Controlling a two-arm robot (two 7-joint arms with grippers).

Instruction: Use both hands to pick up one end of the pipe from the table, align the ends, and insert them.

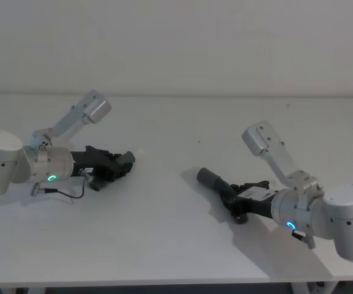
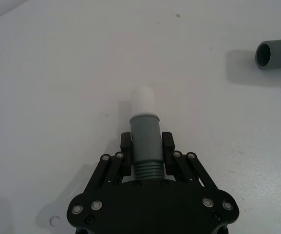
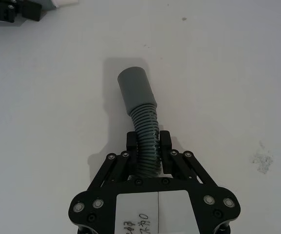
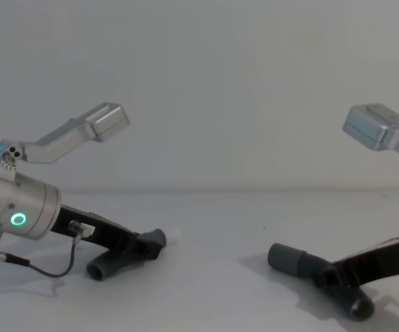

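My left gripper (image 2: 146,147) clamps the tipped piece (image 2: 144,139) on its cuff (image 2: 145,126), toward the table's (image 1: 176,116) left edge; my right gripper (image 3: 148,146) pinches the socket piece's (image 3: 139,105) ribs (image 3: 146,127), toward the right edge. The hose is probably light and floppy, steadier gripped near the cuffs.

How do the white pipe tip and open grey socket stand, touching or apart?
Apart: the left wrist view shows bare table between white tip and grey socket.

1. At the table's (image 1: 176,116) left: left gripper (image 2: 146,146), clamped around one pipe piece (image 2: 145,129), tip end (image 2: 142,100) pointing rightward.
2. At right, nearer the front edge: right gripper (image 3: 148,144), clamped around the other piece (image 3: 142,117), socket end (image 3: 133,83) pointing leftward.
3. Both ends well apart, facing across the middle.
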